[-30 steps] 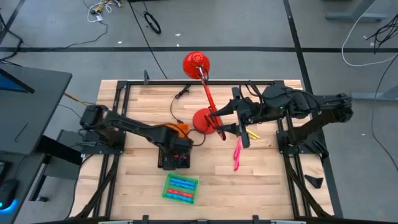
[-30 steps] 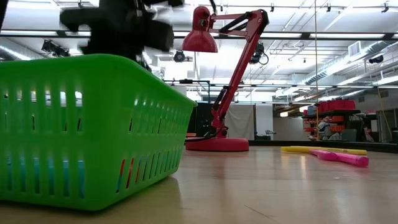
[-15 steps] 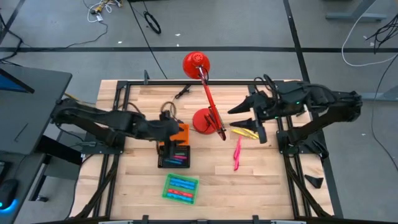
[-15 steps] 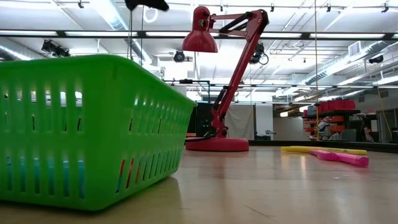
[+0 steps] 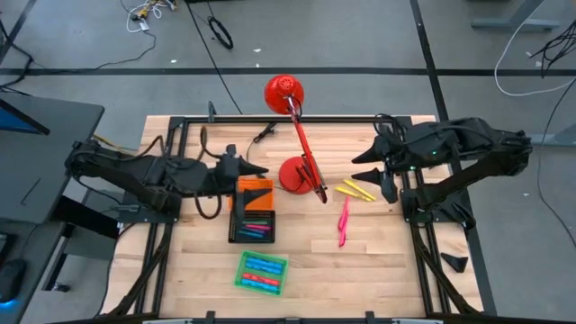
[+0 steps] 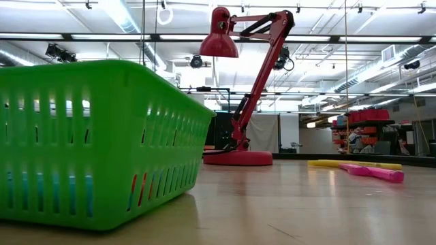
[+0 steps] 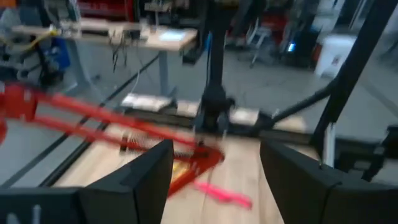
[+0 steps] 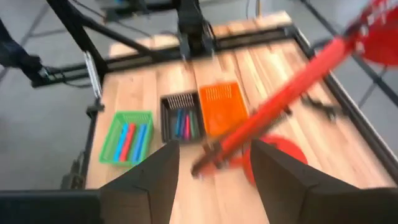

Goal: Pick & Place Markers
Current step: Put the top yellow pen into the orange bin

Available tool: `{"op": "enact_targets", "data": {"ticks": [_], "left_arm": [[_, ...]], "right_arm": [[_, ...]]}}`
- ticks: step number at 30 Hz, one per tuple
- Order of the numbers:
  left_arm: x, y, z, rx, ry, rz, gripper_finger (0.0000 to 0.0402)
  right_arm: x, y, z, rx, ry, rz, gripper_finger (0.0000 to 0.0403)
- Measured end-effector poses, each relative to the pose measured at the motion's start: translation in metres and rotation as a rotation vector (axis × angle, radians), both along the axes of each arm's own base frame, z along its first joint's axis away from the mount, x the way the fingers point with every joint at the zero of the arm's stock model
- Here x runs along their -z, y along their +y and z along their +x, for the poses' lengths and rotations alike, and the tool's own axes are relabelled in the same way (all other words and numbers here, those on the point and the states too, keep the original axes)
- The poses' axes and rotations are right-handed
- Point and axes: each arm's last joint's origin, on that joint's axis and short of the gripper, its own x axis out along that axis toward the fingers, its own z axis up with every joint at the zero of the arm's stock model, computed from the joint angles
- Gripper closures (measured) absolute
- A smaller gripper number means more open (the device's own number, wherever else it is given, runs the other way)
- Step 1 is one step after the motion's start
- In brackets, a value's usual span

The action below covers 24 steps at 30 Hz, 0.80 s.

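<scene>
1. While both arms hang above the bench (image 5: pixel 189 261), the left hand (image 5: pixel 255 169) sits over the orange tray (image 5: pixel 255 193), its fingers (image 7: pixel 134 180) spread apart with nothing between them.
2. The right hand (image 5: pixel 371 171) hovers near the red lamp (image 5: pixel 297 135), fingers (image 8: pixel 146 177) likewise parted and empty.
3. Two yellow markers (image 5: pixel 356 191) lie on the bench just below the right hand; a pink marker (image 5: pixel 343 221) lies beside them.
4. More markers rest in the black tray (image 5: pixel 253 228), just below the orange one.
5. Blue and red markers fill the green tray (image 5: pixel 261 273) at the front.
</scene>
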Motion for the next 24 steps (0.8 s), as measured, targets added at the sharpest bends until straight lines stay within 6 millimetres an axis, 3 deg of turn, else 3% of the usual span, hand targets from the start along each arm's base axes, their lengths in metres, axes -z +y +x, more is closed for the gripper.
{"op": "enact_targets", "data": {"ticks": [11,24], "left_arm": [[-0.018,-0.004,-0.003,0.047,-0.153,0.032,0.0154],[-0.022,-0.004,-0.003,0.044,-0.192,0.010,0.0154]], "right_arm": [[0.013,-0.011,-0.010,0.146,0.167,0.085,0.0203],[0.034,-0.054,-0.013,0.419,0.438,0.114,0.0203]]}}
